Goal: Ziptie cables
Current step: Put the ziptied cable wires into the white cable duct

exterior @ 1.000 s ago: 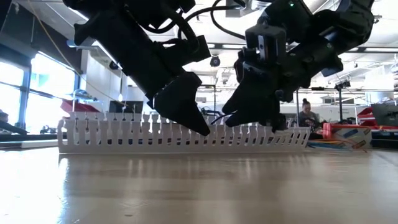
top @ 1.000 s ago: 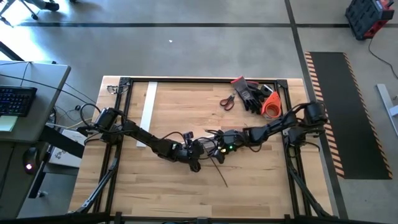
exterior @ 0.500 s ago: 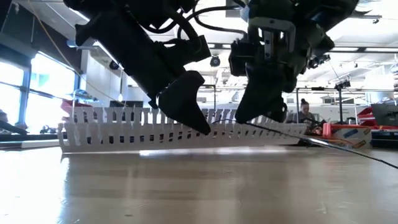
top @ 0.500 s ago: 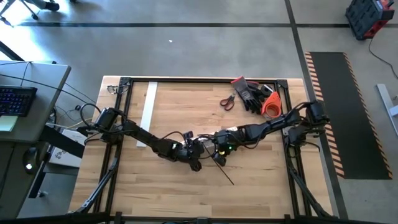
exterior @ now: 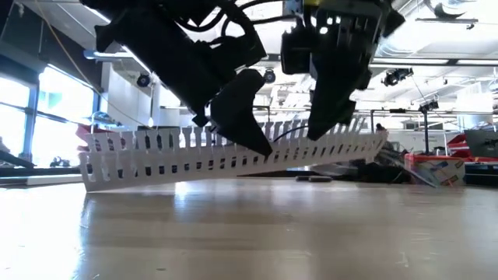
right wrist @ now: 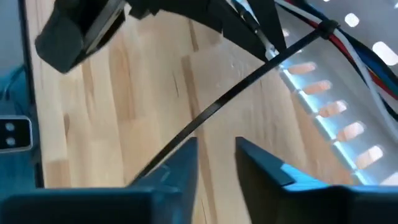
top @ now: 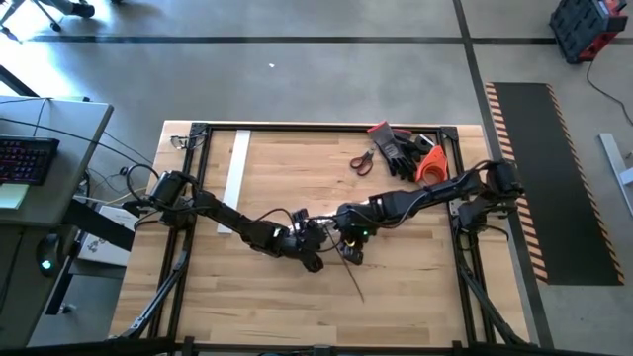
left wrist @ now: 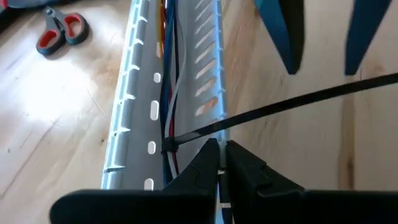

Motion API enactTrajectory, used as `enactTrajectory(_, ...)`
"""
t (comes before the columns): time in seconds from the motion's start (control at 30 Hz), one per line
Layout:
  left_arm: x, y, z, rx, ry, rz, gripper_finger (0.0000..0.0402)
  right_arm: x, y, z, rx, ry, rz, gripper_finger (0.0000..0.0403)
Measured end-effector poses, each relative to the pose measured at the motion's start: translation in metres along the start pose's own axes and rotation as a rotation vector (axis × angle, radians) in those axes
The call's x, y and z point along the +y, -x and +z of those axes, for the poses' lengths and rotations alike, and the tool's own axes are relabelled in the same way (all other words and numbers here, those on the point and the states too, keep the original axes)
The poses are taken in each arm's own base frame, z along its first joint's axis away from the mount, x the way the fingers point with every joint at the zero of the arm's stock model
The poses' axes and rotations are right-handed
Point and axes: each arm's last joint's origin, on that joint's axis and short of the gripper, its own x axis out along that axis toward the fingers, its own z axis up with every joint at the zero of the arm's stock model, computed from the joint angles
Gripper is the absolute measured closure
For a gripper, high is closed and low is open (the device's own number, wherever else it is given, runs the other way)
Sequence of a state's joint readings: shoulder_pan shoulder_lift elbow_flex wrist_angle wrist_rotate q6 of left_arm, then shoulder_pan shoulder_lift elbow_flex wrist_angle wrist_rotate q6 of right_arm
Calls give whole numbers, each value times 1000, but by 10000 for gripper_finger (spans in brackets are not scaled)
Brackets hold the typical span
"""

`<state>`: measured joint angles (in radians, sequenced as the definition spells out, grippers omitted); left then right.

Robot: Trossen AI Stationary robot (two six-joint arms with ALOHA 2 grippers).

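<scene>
The cables [left wrist: 169, 93] lay inside the white slotted duct [left wrist: 134, 106] mid-bench [top: 277, 307], looped by a black ziptie [left wrist: 280, 106] whose tail ran out over the wood; the left gripper [left wrist: 221, 163] was pressed together at the duct's edge beside the ziptie head. The right gripper [right wrist: 214, 155] hovered just beside, fingers slightly spread near the tail, holding nothing; scissors [left wrist: 59, 30] lay well apart.

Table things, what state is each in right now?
Duct: one end lifted off the table.
Cables: inside the duct, zip tie looped around them.
Left tool: shut on the duct wall.
Right tool: open.
Scissors: closed, lying flat.
</scene>
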<state>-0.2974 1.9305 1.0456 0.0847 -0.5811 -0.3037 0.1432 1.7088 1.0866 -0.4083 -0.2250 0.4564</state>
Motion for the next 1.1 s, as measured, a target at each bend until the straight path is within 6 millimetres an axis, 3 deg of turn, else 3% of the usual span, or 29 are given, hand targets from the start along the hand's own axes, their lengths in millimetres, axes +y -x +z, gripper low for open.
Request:
enactTrajectory(0.2, 1, -3, -5, 32, -7, -12, 401, 12, 28, 10, -25, 121, -89, 222)
enactTrajectory(0.4, 0, -2, -3, 27, 11, -25, 401, 11, 25, 1, -106, 118, -113, 187)
enactTrajectory(0.7, -3, 0, -4, 26, 21, -36, 401, 0, -13, -33, -282, -108, 39, 205)
enactTrajectory(0.83, -5, 2, -4, 23, 22, -41, 401, -4, -20, -46, -429, -248, 134, 223)
enactTrajectory(0.97, -6, 2, -5, 23, 24, -43, 401, -15, -25, -63, -468, -351, 170, 242)
enactTrajectory(1.1, -6, 2, -5, 23, 24, -42, 401, -18, -26, -67, -483, -388, 178, 257)
